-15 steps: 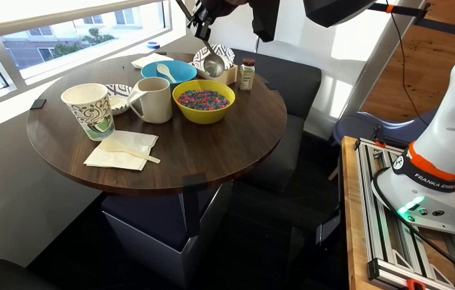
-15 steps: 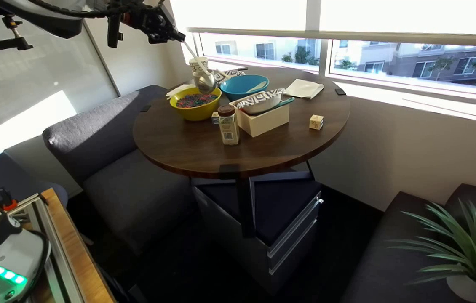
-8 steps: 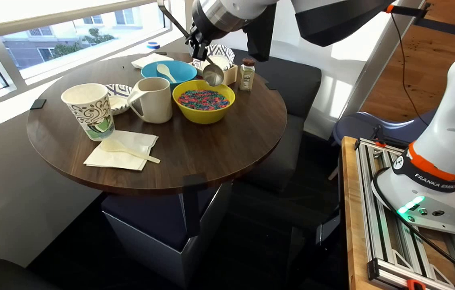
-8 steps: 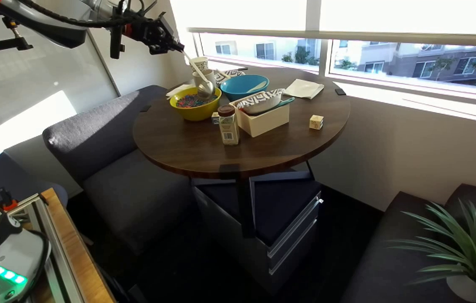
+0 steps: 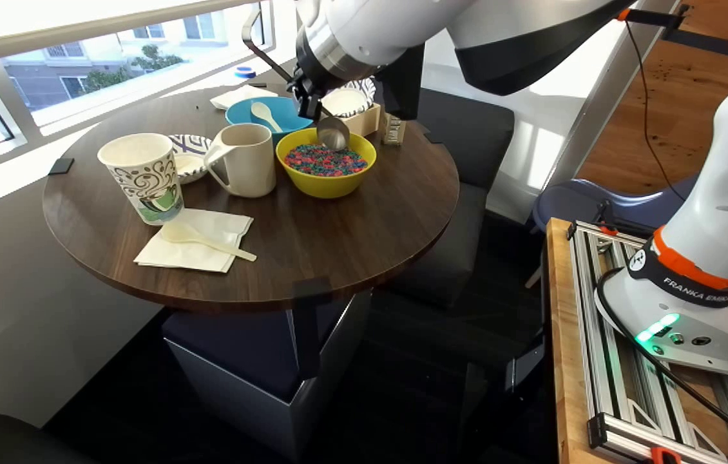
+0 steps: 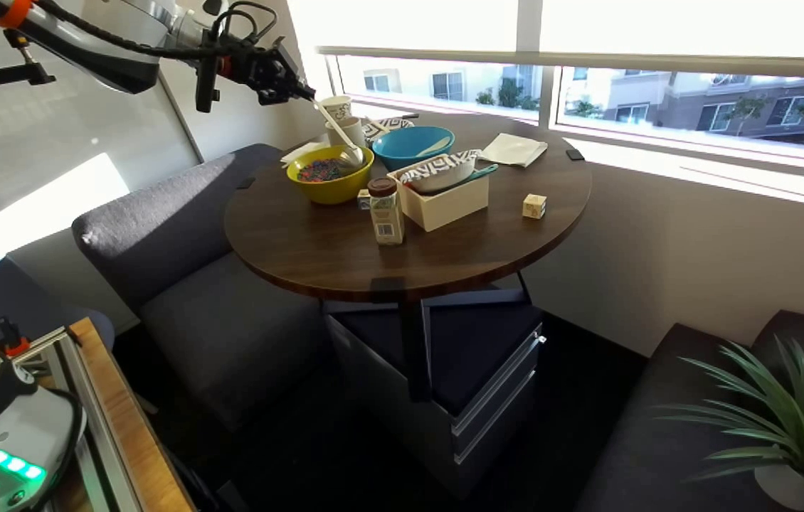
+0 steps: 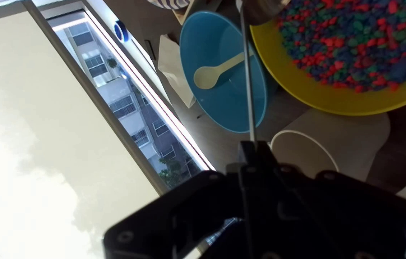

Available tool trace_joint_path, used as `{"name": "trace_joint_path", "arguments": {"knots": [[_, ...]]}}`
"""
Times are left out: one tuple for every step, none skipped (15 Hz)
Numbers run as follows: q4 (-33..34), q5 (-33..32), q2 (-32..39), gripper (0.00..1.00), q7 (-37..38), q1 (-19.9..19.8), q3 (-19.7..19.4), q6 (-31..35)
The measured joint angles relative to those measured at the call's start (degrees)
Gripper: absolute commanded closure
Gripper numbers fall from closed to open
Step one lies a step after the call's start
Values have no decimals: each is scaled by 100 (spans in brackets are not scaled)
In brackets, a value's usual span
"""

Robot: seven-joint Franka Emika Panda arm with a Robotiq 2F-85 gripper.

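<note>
- one metal ladle [image 5: 333, 133] is held by its handle [image 7: 249, 86], the gripper [image 7: 255, 146] pinched tight around it.
- the ladle slants down with its scoop [image 6: 352, 156] low at the yellow bowl [image 5: 326, 188], on the side near the blue bowl [image 7: 221, 108].
- red, blue and green pebbles [image 7: 354, 46] lie in the yellow bowl; whether the scoop touches them, i cannot tell.
- a cream spoon [image 7: 207, 78] lies in the blue bowl.
- just beside the yellow bowl on the round table [image 6: 288, 245] stands a mug [image 5: 254, 167], with a paper cup [image 5: 145, 180] farther off.
- a seasoning jar [image 6: 388, 220] stands near a pale box [image 6: 450, 208] that bears a patterned bowl [image 6: 441, 173].
</note>
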Motion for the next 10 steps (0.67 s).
{"name": "trace_joint_path", "arguments": {"knots": [[19, -1, 27, 99, 13, 16, -4, 0], [32, -1, 43, 99, 22, 27, -6, 0], [42, -1, 55, 99, 40, 40, -9, 0], [52, -1, 66, 99, 66, 49, -11, 0], [63, -1, 78, 99, 102, 60, -17, 0], [72, -1, 87, 99, 135, 67, -22, 1], [76, 0, 92, 99, 169, 70, -30, 6], [80, 0, 92, 99, 202, 70, -39, 9], [83, 1, 91, 99, 240, 70, -53, 27], [85, 3, 89, 99, 271, 70, -69, 50]]}}
